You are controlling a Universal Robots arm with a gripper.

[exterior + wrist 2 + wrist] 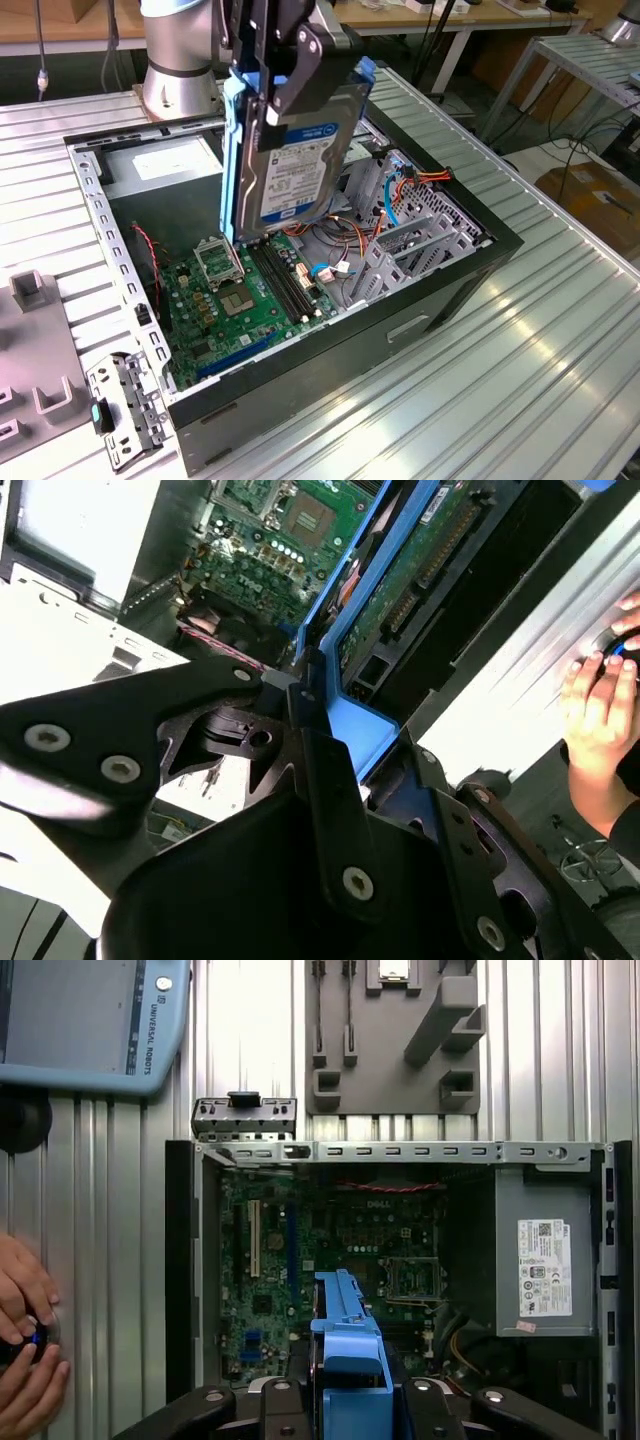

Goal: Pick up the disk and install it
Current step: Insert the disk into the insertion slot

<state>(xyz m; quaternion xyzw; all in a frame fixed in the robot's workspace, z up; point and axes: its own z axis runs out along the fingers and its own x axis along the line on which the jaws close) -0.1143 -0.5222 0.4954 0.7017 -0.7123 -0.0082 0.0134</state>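
In the exterior view the disk (300, 165) hangs upright above the open computer case (350, 330). It is a silver-grey drive with a white-and-blue label and blue rails along its edges. My gripper (287, 88) is shut on its upper part, black fingers clamping both faces. The disk's lower edge hovers well above the green motherboard (240, 300). In the second wrist view the disk's circuit-board side (420, 570) and blue rail (350, 725) run away from the fingers. In the first wrist view the blue rail (345, 1335) sticks out over the case interior.
Metal drive bays and orange, blue and red cables (400, 235) fill the case's right side in the exterior view. A grey box with a white sticker (545, 1260) sits at one end. A low metal bracket with a black and teal latch (125, 420) and a grey fixture plate (40, 395) lie beside the case. A person's hand (600, 710) rests nearby.
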